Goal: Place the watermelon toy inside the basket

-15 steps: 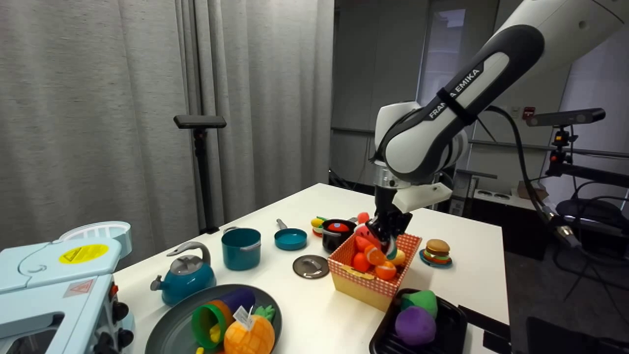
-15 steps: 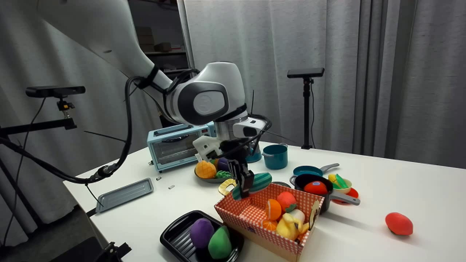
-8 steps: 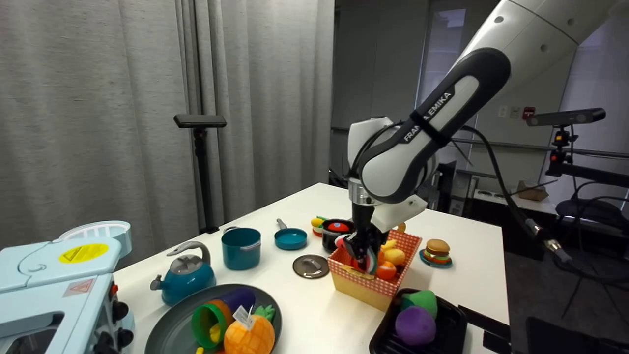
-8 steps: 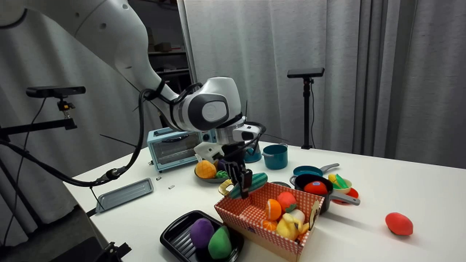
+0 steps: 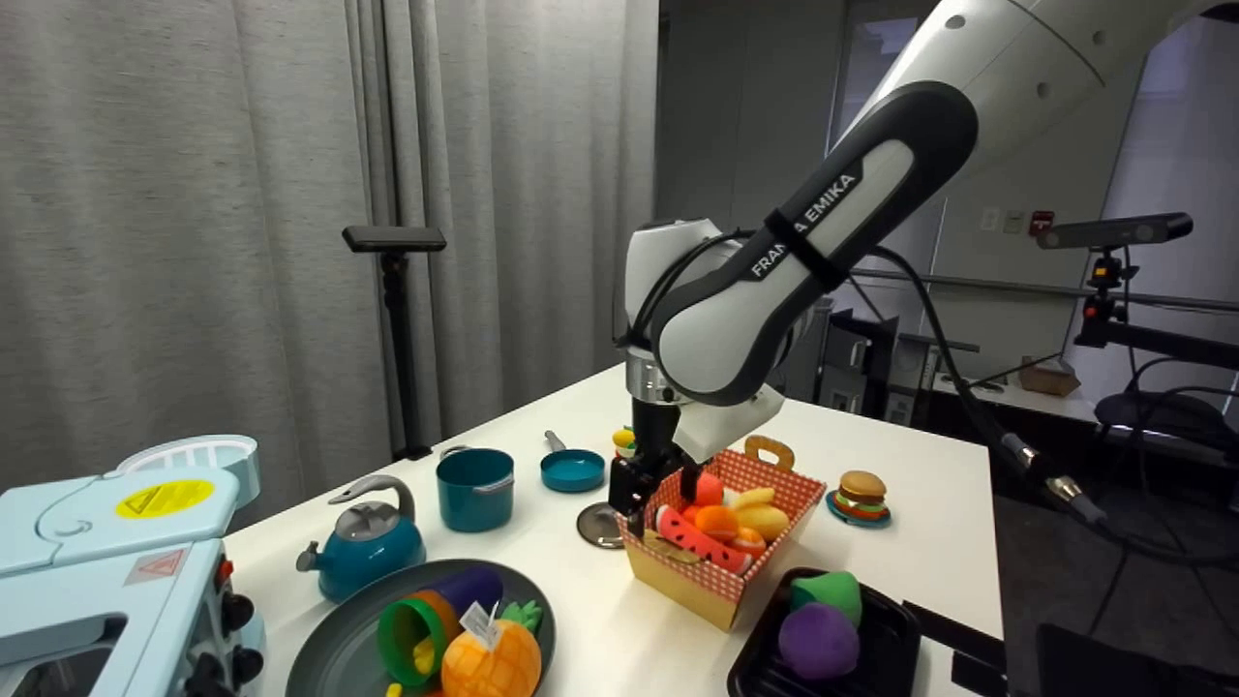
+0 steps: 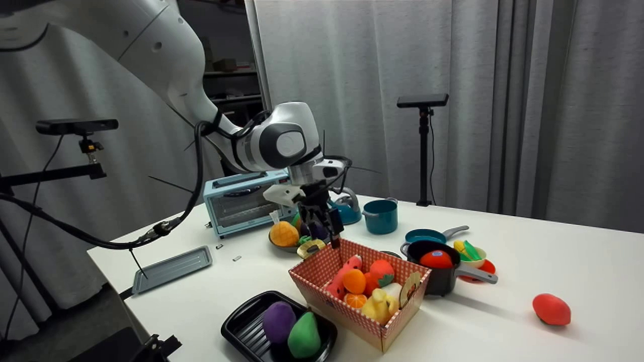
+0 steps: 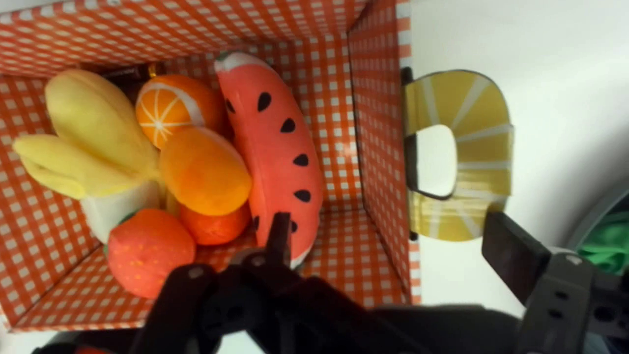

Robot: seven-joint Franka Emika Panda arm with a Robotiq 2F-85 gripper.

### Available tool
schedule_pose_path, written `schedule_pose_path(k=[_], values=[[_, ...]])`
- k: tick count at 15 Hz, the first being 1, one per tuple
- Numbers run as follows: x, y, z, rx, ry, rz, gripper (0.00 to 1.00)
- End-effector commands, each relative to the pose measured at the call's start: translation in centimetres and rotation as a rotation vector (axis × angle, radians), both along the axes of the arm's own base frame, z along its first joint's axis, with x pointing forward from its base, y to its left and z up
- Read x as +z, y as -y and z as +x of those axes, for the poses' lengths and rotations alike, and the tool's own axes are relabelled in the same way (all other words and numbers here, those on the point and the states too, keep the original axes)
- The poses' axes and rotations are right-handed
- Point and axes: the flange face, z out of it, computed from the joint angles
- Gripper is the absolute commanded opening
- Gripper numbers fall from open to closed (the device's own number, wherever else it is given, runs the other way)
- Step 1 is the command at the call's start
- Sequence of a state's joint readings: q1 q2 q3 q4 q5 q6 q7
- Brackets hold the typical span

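The watermelon toy (image 7: pixel 280 162), a red slice with dark seeds and a pale rind end, lies inside the basket (image 7: pixel 378 147) along one end. In both exterior views the watermelon toy (image 5: pixel 699 542) (image 6: pixel 344 277) rests beside orange and red toy fruit. Tan outside and red-checked inside, the basket (image 5: pixel 678 587) (image 6: pixel 347 315) stands upright. My gripper (image 7: pixel 393 242) is open, its fingers spread on either side of the basket's end wall, nothing held between them. One finger (image 7: pixel 281 231) overlaps the toy's lower end in the wrist view; whether they touch I cannot tell.
A yellow handle flap (image 7: pixel 459 196) sticks out from the basket's end wall. Beside the basket are a black tray (image 6: pixel 241 327) with purple and green toys, a black pot (image 6: pixel 443 276) and a toy hamburger (image 5: pixel 861 496). A dark plate of toys (image 5: pixel 329 639) and a kettle (image 5: pixel 373 547) stand nearby.
My gripper has opened and let go of the watermelon toy, which dropped into the basket. The arm has moved toward the kettle side, and the basket has shifted slightly the same way.
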State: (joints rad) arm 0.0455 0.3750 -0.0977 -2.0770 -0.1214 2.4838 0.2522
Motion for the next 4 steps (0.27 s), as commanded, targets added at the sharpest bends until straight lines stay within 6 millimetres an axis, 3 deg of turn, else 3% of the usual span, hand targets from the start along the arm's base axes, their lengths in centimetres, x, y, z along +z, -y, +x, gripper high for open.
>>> schedule_pose_path(k=[1, 2, 4], values=[[0.6, -2.7, 1.8, 0.04, 0.023, -0.004, 1.0], [0.5, -1.7, 0.7, 0.029, 0.014, 0.004, 1.0], [0.7, -2.7, 1.1, 0.046, 0.021, 0.005, 1.0]])
